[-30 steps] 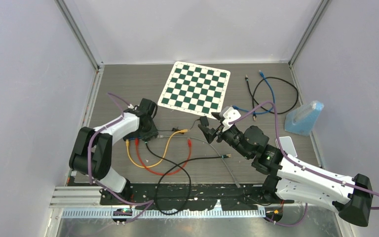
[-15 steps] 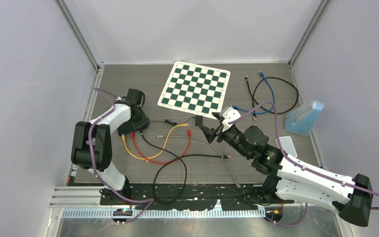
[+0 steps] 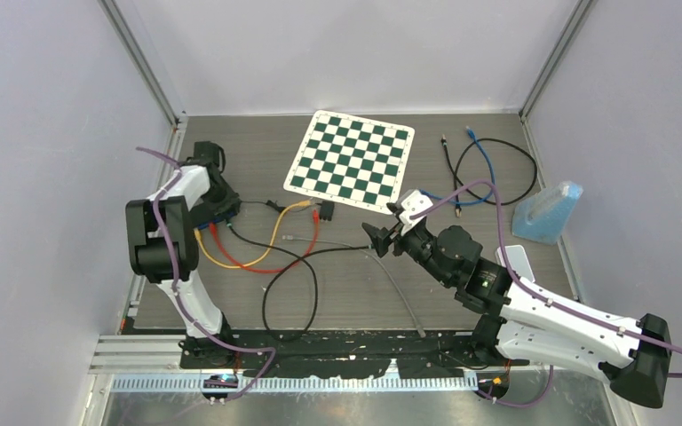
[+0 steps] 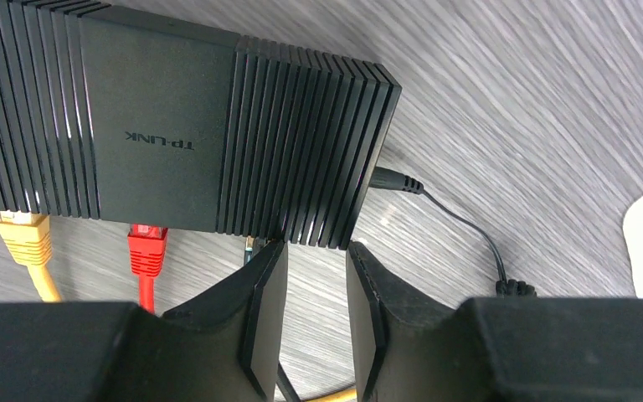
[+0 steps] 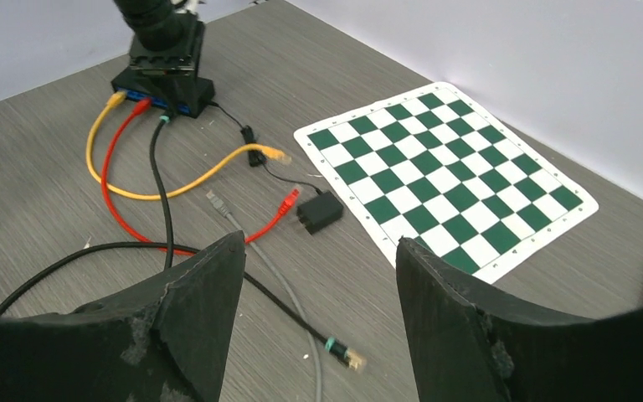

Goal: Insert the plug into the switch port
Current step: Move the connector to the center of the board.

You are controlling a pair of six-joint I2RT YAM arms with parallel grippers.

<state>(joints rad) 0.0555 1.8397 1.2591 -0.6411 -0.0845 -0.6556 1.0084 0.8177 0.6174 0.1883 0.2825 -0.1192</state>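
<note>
The black TP-LINK switch (image 4: 159, 126) lies at the table's left (image 3: 223, 214). Yellow (image 4: 23, 233) and red (image 4: 147, 249) plugs sit in its ports. A third plug (image 4: 251, 245) is half hidden behind my left finger. My left gripper (image 4: 314, 247) stands at the switch's port edge, jaws a narrow gap apart with only table and cables between them; it also shows in the top view (image 3: 213, 197). My right gripper (image 5: 320, 243) is wide open and empty, hovering mid-table (image 3: 376, 236). A loose black-cable plug with a teal boot (image 5: 345, 355) lies on the table below it.
A grey cable (image 5: 255, 243) with a loose plug, free yellow (image 5: 280, 156) and red (image 5: 289, 201) cable ends and a black power adapter (image 5: 318, 212) lie mid-table. A chessboard mat (image 3: 351, 161) lies at the back. Blue and black cables (image 3: 488, 169) and a blue object (image 3: 548, 213) are at the right.
My left gripper has moved back and to the left toward the wall, and the switch and its cables have shifted with it. The right gripper has barely moved.
</note>
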